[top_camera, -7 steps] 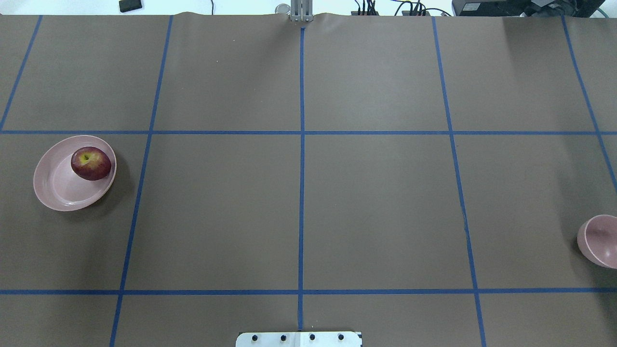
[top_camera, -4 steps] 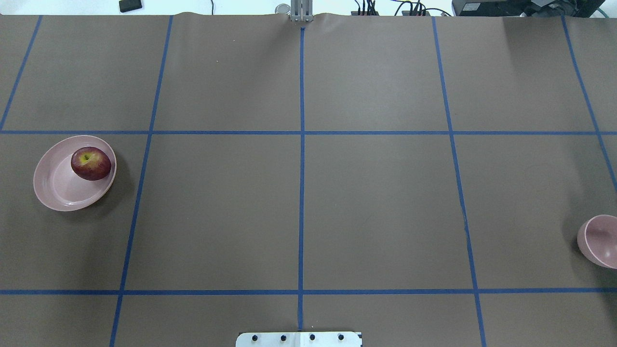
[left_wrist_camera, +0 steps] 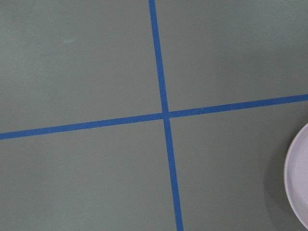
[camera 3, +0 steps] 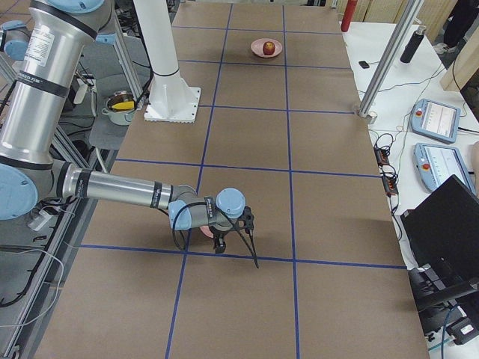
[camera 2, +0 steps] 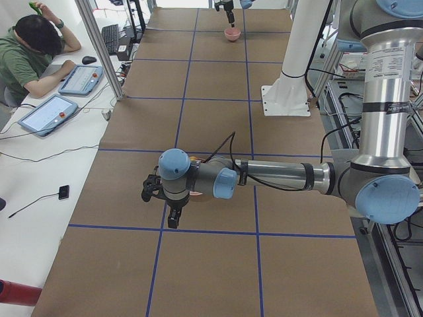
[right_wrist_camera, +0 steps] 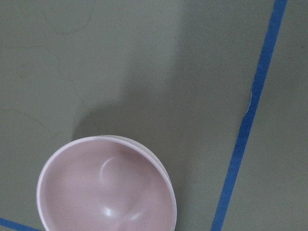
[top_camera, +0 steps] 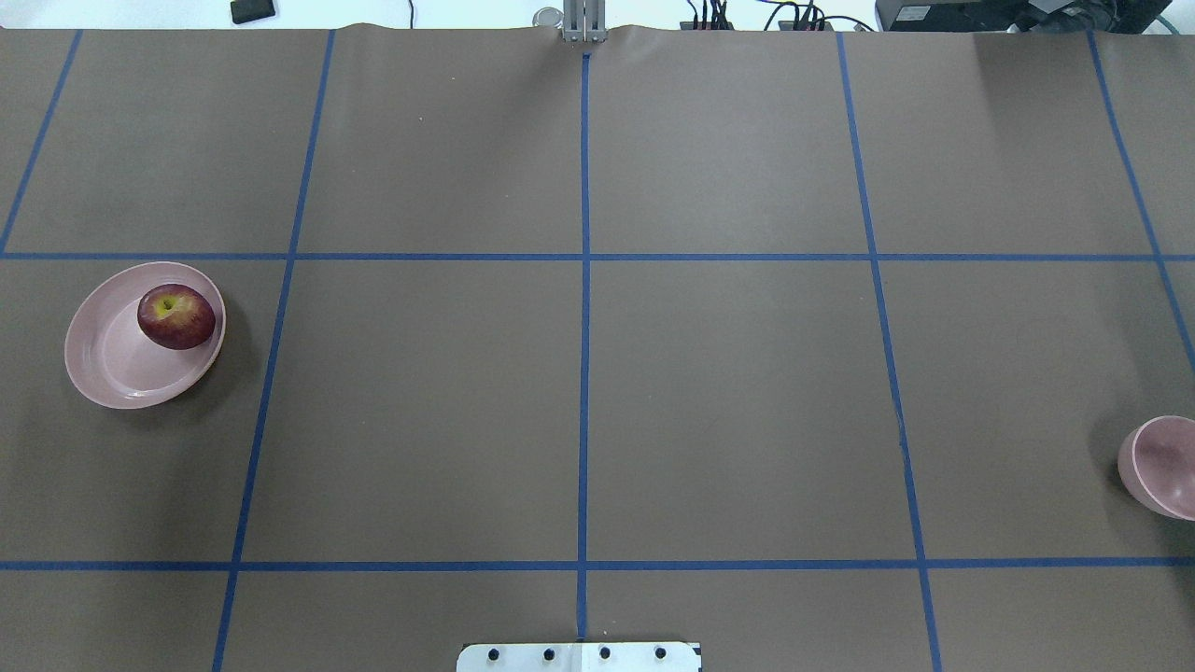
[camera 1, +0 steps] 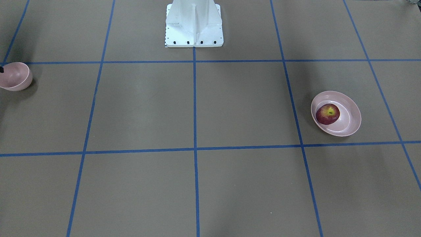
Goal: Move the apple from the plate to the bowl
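The dark-red apple [top_camera: 175, 316] sits in the wide pink plate [top_camera: 112, 359] at the table's left; both also show in the front view, apple [camera 1: 328, 114] and plate [camera 1: 350, 115]. The small deep pink bowl [top_camera: 1162, 467] stands empty at the right edge. My left gripper [camera 2: 173, 219] shows only in the left side view, hanging above the table near the plate; the left wrist view catches the plate's rim [left_wrist_camera: 296, 178]. My right gripper [camera 3: 219, 245] shows only in the side views, over the bowl [right_wrist_camera: 106, 187]. Both are open.
The white robot base [camera 1: 194, 23] stands at the table's middle near edge. Blue tape lines [top_camera: 583, 308] divide the brown table cover. An operator [camera 2: 30, 49] sits at a side bench with tablets [camera 2: 49, 112] and cables.
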Robot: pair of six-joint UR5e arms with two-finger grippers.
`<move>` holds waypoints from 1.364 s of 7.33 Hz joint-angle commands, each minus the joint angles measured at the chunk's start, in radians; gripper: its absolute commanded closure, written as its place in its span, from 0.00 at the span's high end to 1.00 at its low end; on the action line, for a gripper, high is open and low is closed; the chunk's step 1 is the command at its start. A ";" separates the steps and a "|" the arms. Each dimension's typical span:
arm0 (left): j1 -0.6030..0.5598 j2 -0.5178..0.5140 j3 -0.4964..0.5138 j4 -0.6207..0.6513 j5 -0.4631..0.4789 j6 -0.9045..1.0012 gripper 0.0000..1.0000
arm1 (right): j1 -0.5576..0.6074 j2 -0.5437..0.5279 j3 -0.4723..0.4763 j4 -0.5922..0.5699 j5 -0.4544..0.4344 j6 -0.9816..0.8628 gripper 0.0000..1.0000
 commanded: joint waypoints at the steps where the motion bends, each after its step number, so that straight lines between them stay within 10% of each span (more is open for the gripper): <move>1: 0.040 -0.014 -0.013 -0.003 -0.022 -0.052 0.98 | -0.025 0.013 -0.023 0.002 0.000 0.001 1.00; 6: 0.133 -0.014 -0.063 -0.048 -0.019 -0.307 0.98 | -0.051 0.014 -0.112 0.151 0.009 0.039 0.98; 8: 0.149 -0.014 -0.064 -0.087 -0.019 -0.358 0.98 | -0.059 0.024 -0.110 0.155 0.009 0.078 0.01; 10: 0.187 -0.015 -0.064 -0.120 -0.008 -0.417 0.98 | -0.067 0.037 -0.107 0.219 0.043 0.178 0.00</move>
